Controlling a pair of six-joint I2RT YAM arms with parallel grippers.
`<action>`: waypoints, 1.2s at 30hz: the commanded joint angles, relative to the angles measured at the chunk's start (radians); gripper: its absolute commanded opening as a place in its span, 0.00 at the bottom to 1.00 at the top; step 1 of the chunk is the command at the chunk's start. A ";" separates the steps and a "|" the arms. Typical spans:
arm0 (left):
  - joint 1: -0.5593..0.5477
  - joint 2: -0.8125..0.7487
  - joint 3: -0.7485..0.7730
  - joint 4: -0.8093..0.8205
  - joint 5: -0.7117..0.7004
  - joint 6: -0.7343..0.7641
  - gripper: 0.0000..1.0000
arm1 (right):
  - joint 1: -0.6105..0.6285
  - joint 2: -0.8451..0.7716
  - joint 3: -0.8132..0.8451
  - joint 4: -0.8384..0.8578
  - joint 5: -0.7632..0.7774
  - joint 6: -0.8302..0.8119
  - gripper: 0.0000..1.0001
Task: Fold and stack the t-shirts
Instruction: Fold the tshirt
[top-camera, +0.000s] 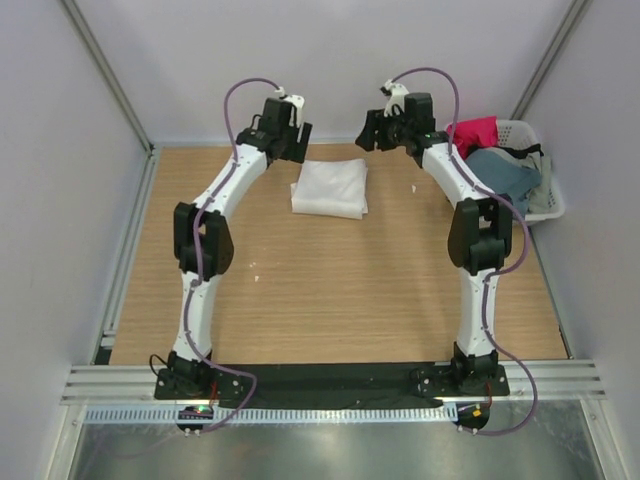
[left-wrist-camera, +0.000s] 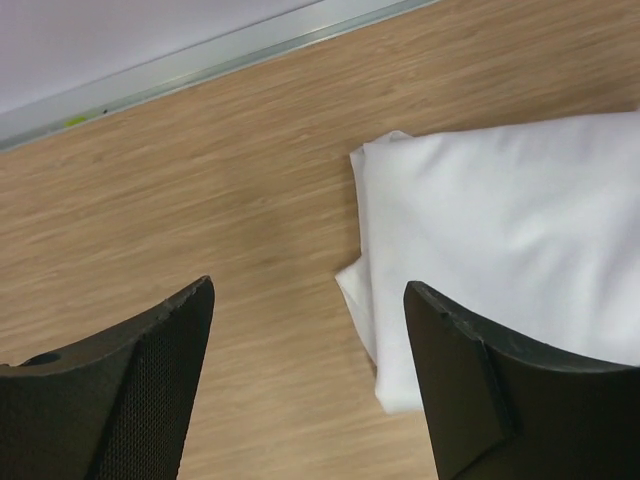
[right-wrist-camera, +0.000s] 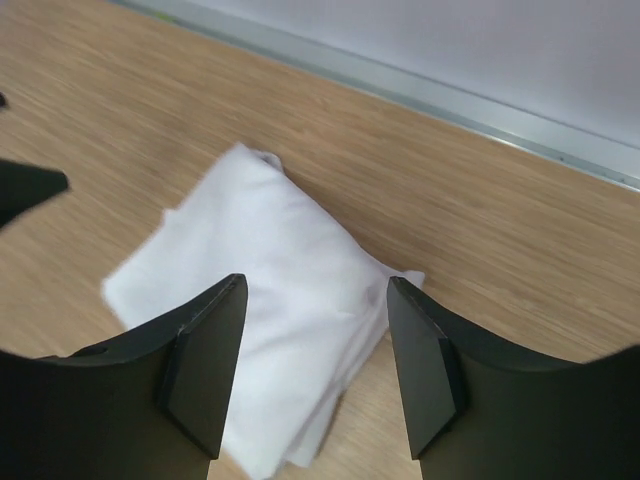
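Tools gape wide, empty: I see left tool (left-wrist-camera: 310, 288) off the far-left corner of the white t-shirt (top-camera: 330, 187), right tool (right-wrist-camera: 317, 283) off its far-right.

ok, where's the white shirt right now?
Top view: folded white shirt lies on the table's far middle, between the left gripper and right gripper; the basket sits off to its right.

Overhead view facing down, wrist views close, sharing white t-shirt (top-camera: 330, 187)
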 joint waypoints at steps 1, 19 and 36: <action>0.020 -0.193 -0.118 0.001 0.056 -0.083 0.78 | 0.000 -0.132 -0.003 0.058 -0.093 0.159 0.64; 0.130 -0.195 -0.589 0.613 1.303 -0.912 0.69 | 0.009 -0.035 -0.370 0.546 -0.668 1.004 0.66; 0.109 0.068 -0.430 0.701 1.290 -1.008 0.72 | 0.009 0.141 -0.232 0.455 -0.622 0.927 0.66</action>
